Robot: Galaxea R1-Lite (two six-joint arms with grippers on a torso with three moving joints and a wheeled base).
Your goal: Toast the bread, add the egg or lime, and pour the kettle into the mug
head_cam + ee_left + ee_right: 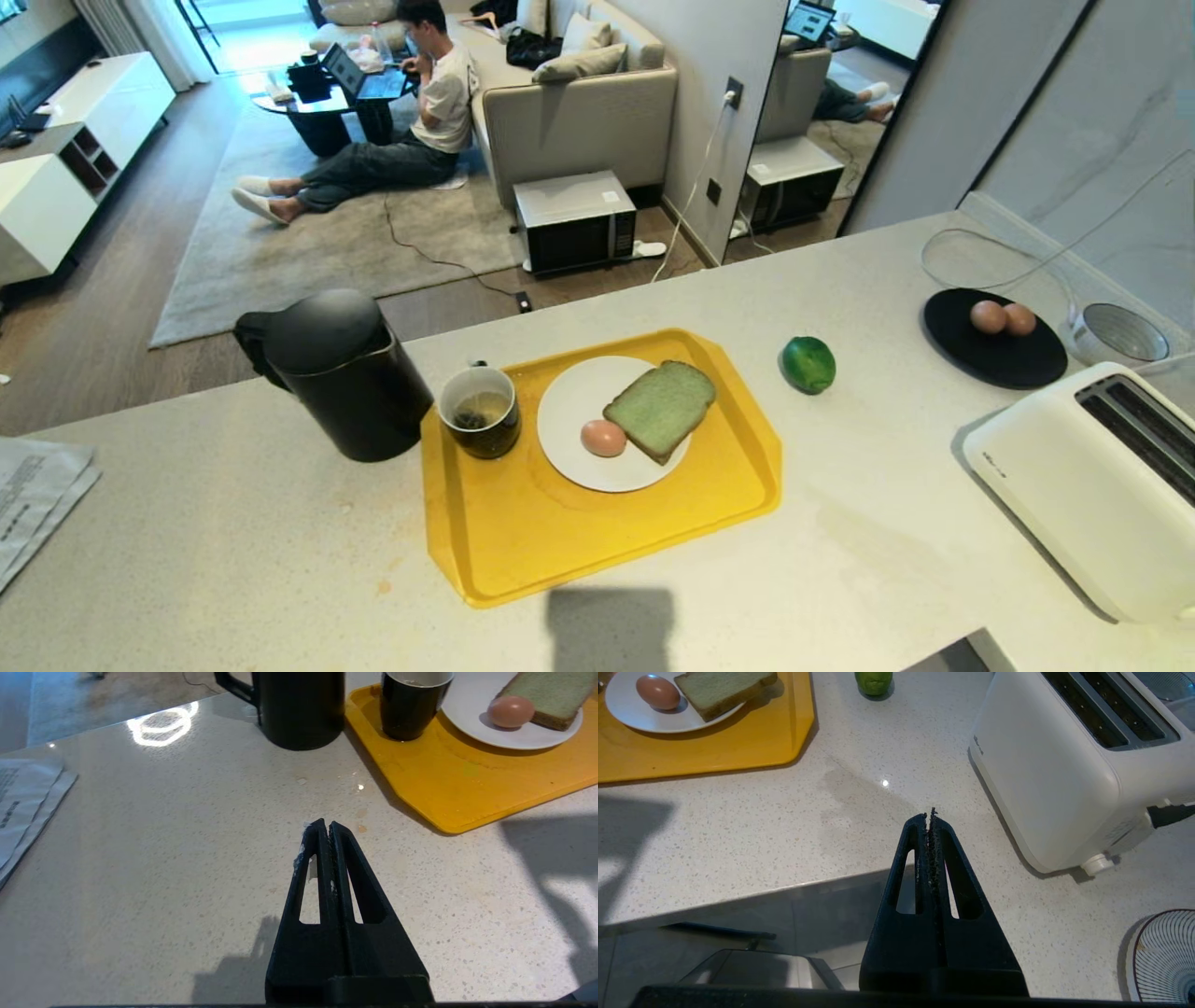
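**The work looks done: bread lies on the plate, toaster off to the right**

Both arms hang parked over the near edge of the counter (233, 541). The left gripper (326, 828) and the right gripper (928, 817) each have their fingers pressed together, holding nothing.

Ahead of the right gripper and to its left, the bread (726, 688) lies on the white plate (569, 457) with the egg (657, 691) just beside it, both on the yellow tray (714, 751). The toaster (1064, 765) stands close on its right, slots up. The lime (874, 681) sits on the counter beyond, between tray and toaster.

Ahead of the left gripper stand the kettle (301, 709) and, just beside it on the tray, the mug (411, 704).

No job looks left.
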